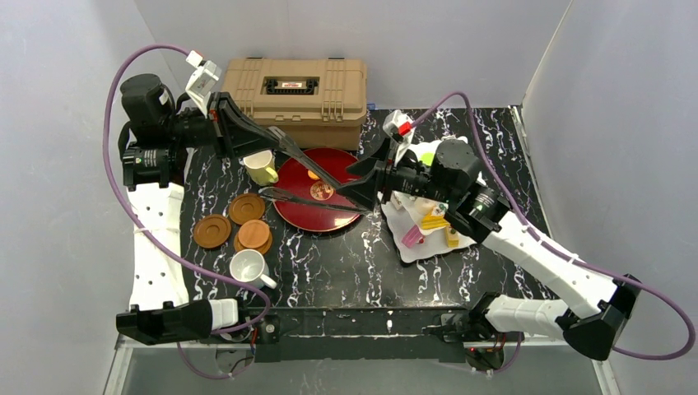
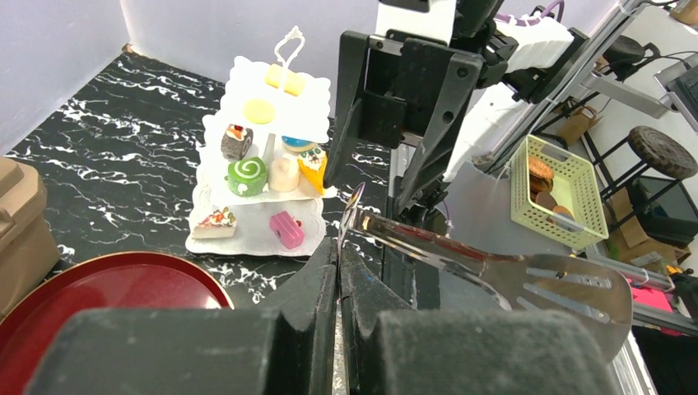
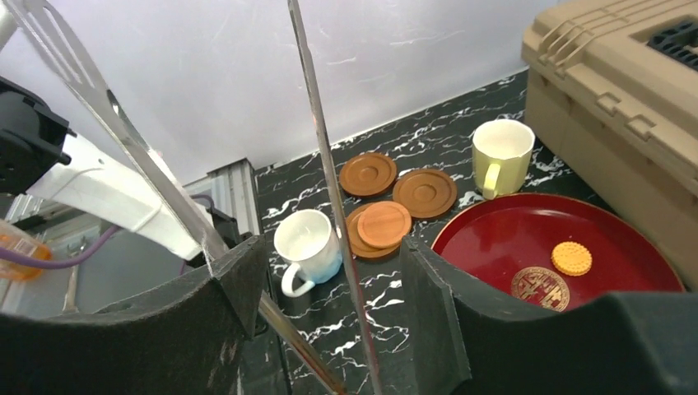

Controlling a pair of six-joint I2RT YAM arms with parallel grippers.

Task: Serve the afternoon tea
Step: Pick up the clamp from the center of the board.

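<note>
Tongs are sitting clamped in left gripper [image 2: 339, 255], over red tray [image 3: 510, 239]. Right gripper [image 3: 329, 247] is hanging at tray's right edge, fingers [image 3: 436, 296] apart. Cakes [image 2: 247, 177] are sitting on white stand [image 2: 239, 78], right of tray. Yellow mug [image 3: 502, 152], white mug [image 3: 309, 243] and saucers [image 3: 424, 191] are standing left of it.

Saucers [image 1: 247, 208] lie left of the tray [image 1: 296, 216], the stand [image 1: 424, 248] right.

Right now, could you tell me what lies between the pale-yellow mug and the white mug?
Round brown saucers lie between the pale-yellow mug and the white mug: a single one, then a stack; the top external view shows this.
</note>
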